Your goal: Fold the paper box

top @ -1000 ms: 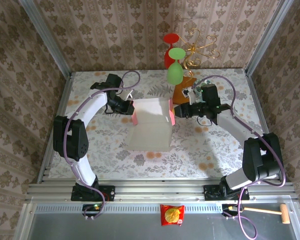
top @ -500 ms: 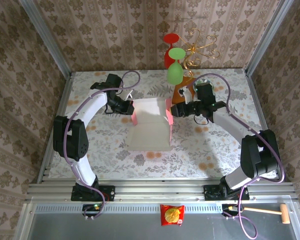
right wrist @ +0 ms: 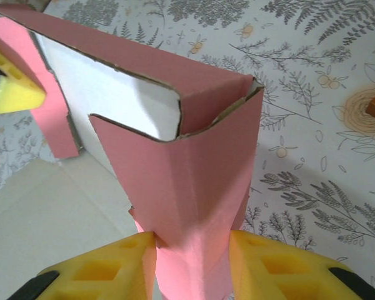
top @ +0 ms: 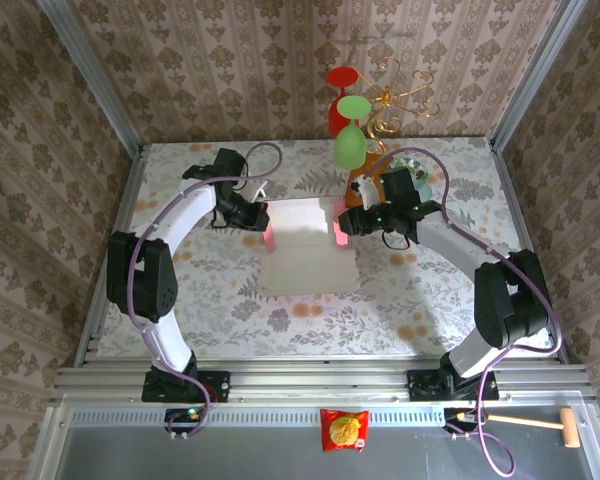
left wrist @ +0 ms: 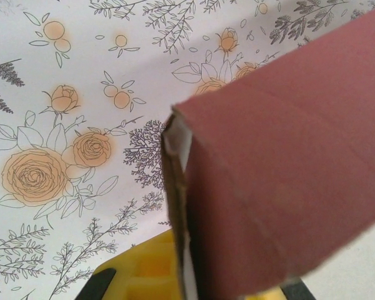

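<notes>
Box (top: 302,255): lies at centre of the top view, on the worktop (top: 220,310), between the two arms. Base panel flat, pale inner face up. A further pale panel flat toward the bottom of the frame.

Left hand (top: 262,222): clamped fully shut on the left side wall, at centre-left of the top view. In the left wrist view, grips the thin cardboard edge between yellow pads (left wrist: 144,275), with the pink outer face to the right of frame.

Right hand (top: 345,224): partway open, closing on the right side wall, just right of centre in the top view. In the right wrist view, closing on a doubled pink corner between yellow pads (right wrist: 100,272), one on each side, not yet pinching it.

Done, as judged: both side walls raised near upright. Far wall raised too, its white inner face showing at upper left of the right wrist view. At the far right corner, a tab turned in behind the side wall.

Left, as judged: walls apparently not self-supporting, only the left one gripped by a hand. No locking fold seen over the side walls. Near panel flat and unfolded, lid not closed. Roughly midway, no further.
</notes>
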